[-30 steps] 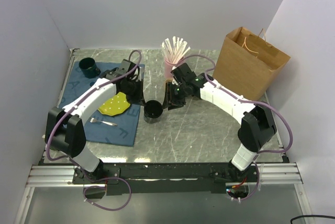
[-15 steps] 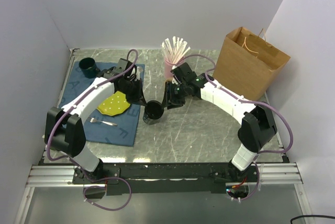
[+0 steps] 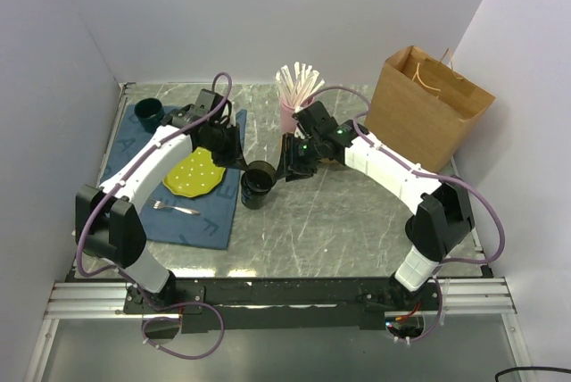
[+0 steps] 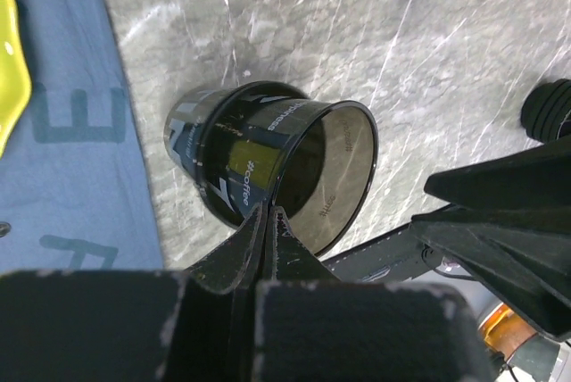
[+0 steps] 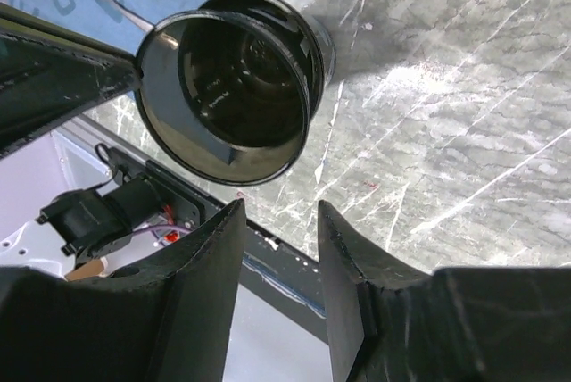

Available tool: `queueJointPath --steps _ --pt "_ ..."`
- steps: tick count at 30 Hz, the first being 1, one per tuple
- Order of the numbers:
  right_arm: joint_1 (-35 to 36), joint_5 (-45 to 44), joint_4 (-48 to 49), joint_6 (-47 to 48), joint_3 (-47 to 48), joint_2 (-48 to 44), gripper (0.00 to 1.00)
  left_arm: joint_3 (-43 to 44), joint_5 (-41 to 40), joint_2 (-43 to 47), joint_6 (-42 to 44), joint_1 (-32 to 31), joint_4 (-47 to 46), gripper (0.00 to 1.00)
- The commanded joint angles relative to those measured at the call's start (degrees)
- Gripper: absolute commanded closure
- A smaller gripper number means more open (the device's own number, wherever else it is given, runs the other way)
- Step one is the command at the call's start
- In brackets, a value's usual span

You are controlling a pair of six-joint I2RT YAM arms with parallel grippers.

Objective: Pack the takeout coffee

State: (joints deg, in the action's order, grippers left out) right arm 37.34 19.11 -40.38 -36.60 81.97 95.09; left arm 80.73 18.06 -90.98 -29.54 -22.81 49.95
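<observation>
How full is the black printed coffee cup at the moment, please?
Empty. The right wrist view looks straight into the black printed coffee cup and shows bare inner wall and bottom, with no liquid.

My left arm (image 3: 147, 168) and right arm (image 3: 393, 175), white shells over black joints and bulky black bases; purple cables (image 3: 222, 89) looped along each, zip-tied; right gripper (image 5: 281, 208), matte black wedge fingers (image 5: 205, 266), edges scuffed

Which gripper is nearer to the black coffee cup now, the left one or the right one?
Left. The left gripper is shut on the black cup, pinching its rim. The right gripper is open and faces the cup's mouth across a gap, not touching it.
</observation>
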Motion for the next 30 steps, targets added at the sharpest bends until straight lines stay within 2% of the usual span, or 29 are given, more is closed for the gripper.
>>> queueJointPath --steps 1,9,20,30 --pt "-0.4 -0.2 -0.8 -1.0 3.8 -4.8 0.54 4.3 -1.3 1.2 0.5 0.3 1.8 0.99" --pt "-0.8 0.1 -2.8 -3.1 5.9 -9.4 0.54 7.5 -0.5 2.6 0.4 0.3 3.2 0.99" --pt "-2.0 0.1 -3.6 -5.4 3.2 -19.3 0.54 10.2 1.8 5.3 -1.3 0.2 0.8 0.99" --pt "-3.0 -1.2 -5.8 -5.2 2.8 -22.0 0.54 10.8 2.8 7.6 -1.4 0.3 -0.7 0.99"
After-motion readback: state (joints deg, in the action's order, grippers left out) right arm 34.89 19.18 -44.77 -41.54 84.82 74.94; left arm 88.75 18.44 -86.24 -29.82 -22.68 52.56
